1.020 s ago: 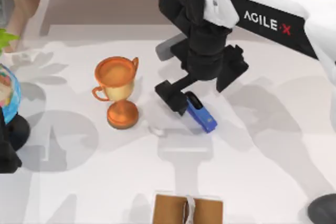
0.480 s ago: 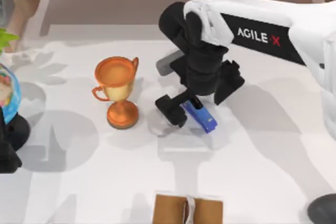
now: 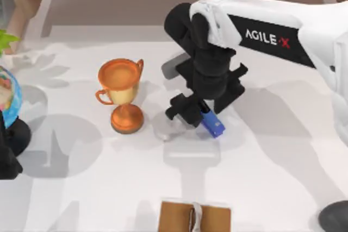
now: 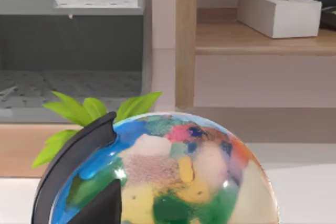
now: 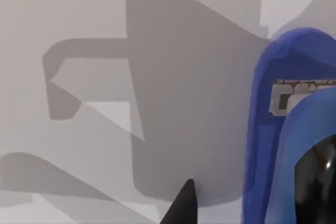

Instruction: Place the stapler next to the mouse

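Right gripper jaws closing around small blue stapler with black top arm mid-worktop, well away from grey domed mouse, presumably securing it for transfer; left arm parked at left edge.

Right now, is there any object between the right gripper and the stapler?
Nothing visible. The right gripper is already down over the stapler, fingers on either side of it. The trophy stands apart toward the table's left. The left arm is parked beside the globe.
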Robot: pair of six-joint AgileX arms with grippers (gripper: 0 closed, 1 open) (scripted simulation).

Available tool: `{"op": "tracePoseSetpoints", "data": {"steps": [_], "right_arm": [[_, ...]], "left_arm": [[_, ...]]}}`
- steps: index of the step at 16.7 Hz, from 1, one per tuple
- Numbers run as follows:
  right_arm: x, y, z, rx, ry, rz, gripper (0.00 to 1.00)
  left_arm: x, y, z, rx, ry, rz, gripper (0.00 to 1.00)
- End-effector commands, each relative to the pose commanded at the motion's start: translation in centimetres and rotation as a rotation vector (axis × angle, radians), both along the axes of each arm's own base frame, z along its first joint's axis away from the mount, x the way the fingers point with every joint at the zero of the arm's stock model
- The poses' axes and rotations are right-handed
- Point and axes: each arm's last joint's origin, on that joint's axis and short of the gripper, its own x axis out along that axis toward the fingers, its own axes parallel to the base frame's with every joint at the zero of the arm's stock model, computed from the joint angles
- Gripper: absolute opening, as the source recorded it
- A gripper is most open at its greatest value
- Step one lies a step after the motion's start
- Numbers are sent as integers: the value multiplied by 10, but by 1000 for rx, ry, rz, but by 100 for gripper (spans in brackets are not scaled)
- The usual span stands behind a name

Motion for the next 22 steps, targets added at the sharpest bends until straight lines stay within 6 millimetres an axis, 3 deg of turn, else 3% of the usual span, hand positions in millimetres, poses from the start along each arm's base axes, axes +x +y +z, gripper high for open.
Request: {"op": "tracePoseSetpoints", "data": {"steps": [5, 6, 15, 22], "right_arm": [[0, 0, 0, 0, 0, 0, 2], [0, 0, 0, 0, 0, 0, 0], [1, -1, 1, -1, -2, -2, 0], [1, -1, 15, -1, -1, -2, 0]], "left_arm": [[0, 0, 0, 0, 0, 0, 100], [0, 0, 0, 0, 0, 0, 100], [0, 0, 0, 0, 0, 0, 100], [0, 0, 0, 0, 0, 0, 100]]}}
